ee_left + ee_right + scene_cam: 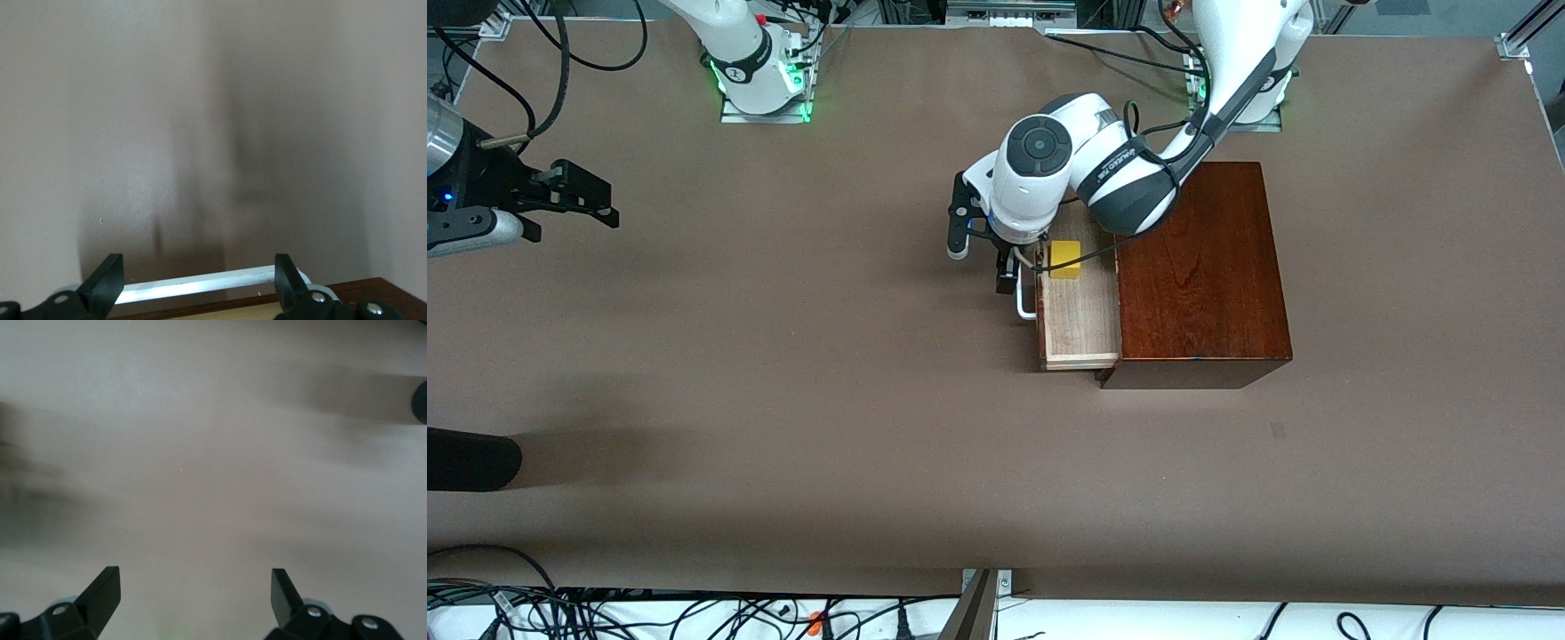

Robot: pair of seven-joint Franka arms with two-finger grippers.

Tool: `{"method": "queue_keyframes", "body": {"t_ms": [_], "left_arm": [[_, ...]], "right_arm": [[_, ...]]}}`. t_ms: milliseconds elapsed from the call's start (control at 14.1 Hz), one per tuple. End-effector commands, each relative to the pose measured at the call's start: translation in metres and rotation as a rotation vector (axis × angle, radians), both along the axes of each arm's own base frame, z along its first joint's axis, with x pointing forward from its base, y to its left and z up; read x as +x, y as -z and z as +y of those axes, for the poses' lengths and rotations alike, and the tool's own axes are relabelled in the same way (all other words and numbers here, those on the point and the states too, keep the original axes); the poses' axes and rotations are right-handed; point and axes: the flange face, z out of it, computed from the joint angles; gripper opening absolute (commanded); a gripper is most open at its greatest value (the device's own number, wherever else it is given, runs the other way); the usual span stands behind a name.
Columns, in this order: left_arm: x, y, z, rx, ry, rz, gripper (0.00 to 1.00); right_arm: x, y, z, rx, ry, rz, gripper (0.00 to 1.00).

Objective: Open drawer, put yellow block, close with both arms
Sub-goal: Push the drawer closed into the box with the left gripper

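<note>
Two open grippers: left gripper (1007,267) spread at white U-shaped handle (200,288), right gripper (596,203) waits; small yellow cube (1064,259) inside pulled-out pale-wood drawer (1080,320), off-centre push could skew it.

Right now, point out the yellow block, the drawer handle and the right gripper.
yellow block (1064,258), front view, top face.
drawer handle (200,285), left wrist view, middle of the white bar.
right gripper (195,593), right wrist view, between its open fingertips.
</note>
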Motion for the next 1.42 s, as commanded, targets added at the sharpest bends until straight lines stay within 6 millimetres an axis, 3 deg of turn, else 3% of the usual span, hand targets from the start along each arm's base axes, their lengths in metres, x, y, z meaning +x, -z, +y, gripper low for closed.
{"method": "queue_keyframes", "body": {"t_ms": [0, 498, 925, 1352], "left_arm": [[0.005, 0.01, 0.002, 0.023, 0.048, -0.03, 1.0], [0.001, 0.025, 0.014, 0.086, 0.07, -0.003, 1.0], [0.007, 0.016, 0.038, 0.178, 0.047, 0.053, 1.0], [0.025, 0.01, 0.073, 0.253, 0.011, 0.07, 1.0]], "right_arm": [[-0.004, -0.008, 0.007, -0.067, -0.023, -0.012, 1.0], [-0.006, -0.007, 0.006, -0.055, -0.016, 0.003, 1.0], [-0.006, -0.008, 0.008, -0.054, -0.02, 0.001, 1.0], [-0.007, -0.007, 0.008, -0.054, -0.032, 0.009, 1.0]]}}
